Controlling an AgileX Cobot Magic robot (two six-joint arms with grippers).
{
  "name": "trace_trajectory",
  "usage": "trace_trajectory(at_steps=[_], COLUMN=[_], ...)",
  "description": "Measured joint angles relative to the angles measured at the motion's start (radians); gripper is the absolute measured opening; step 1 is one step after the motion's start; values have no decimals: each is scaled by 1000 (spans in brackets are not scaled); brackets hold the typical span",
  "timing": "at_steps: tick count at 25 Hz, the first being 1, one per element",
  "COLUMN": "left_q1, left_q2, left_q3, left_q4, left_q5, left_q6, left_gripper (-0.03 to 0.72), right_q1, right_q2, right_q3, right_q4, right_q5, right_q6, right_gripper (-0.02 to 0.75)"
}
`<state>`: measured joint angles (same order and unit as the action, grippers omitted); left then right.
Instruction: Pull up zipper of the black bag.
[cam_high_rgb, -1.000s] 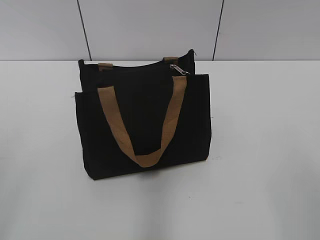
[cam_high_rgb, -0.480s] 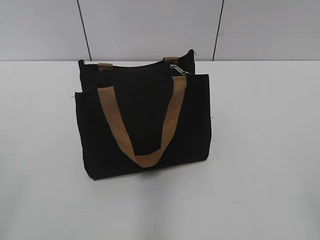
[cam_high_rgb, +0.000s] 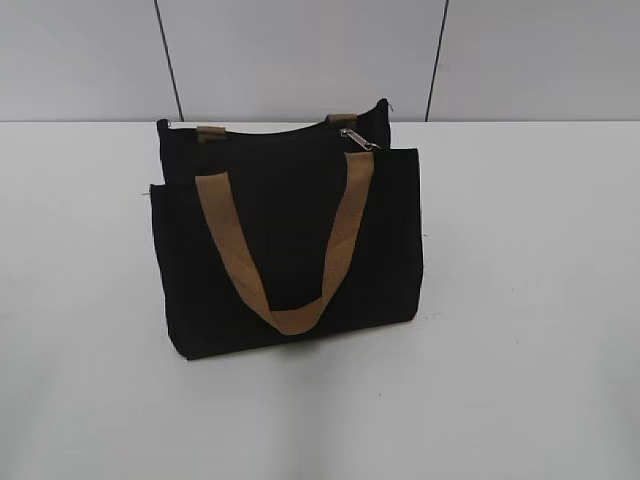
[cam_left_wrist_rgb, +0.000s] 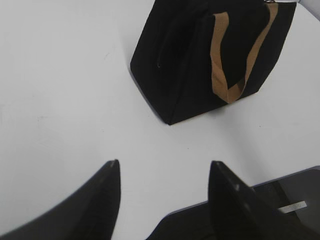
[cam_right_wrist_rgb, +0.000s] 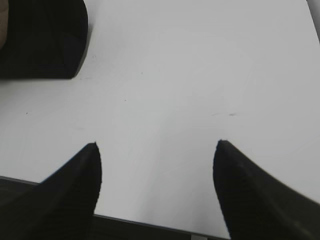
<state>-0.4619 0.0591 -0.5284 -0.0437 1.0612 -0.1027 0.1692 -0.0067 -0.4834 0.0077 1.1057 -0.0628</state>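
Waiting, nothing grasped | our left gripper (cam_left_wrist_rgb: 162, 172) and right gripper (cam_right_wrist_rgb: 156, 150) spread, empty, well apart from black bag (cam_high_rgb: 290, 240) | zipper (cam_high_rgb: 358, 138) at top edge, right end; zip line runs left-right | we judge right arm nearer

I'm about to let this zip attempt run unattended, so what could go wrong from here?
1. The zipper is small and sits right beside the tan strap handle, so a gripper may pinch the strap instead.
2. The black bag stands free on the table with nothing holding it; a pull may drag or tip it.
3. The left gripper and right gripper are both open and away from the bag, so the approach is long.
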Motion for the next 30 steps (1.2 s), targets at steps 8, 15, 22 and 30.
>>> trace_trajectory(at_steps=[8, 15, 22, 30], left_q1=[0, 2, 116, 341], left_q2=[0, 0, 0, -58], left_q3=[0, 0, 0, 0], left_q4=[0, 0, 0, 0], left_q5=[0, 0, 0, -1], left_q6=[1, 1, 2, 2], left_gripper=[418, 418, 418, 415], right_q1=[0, 0, -18, -155], right_q2=[0, 0, 0, 0], right_q3=[1, 1, 1, 1], right_q4=[0, 1, 1, 2], right_q5=[-6, -6, -7, -7], right_q6=[0, 0, 0, 0], right_gripper=[540, 540, 540, 540])
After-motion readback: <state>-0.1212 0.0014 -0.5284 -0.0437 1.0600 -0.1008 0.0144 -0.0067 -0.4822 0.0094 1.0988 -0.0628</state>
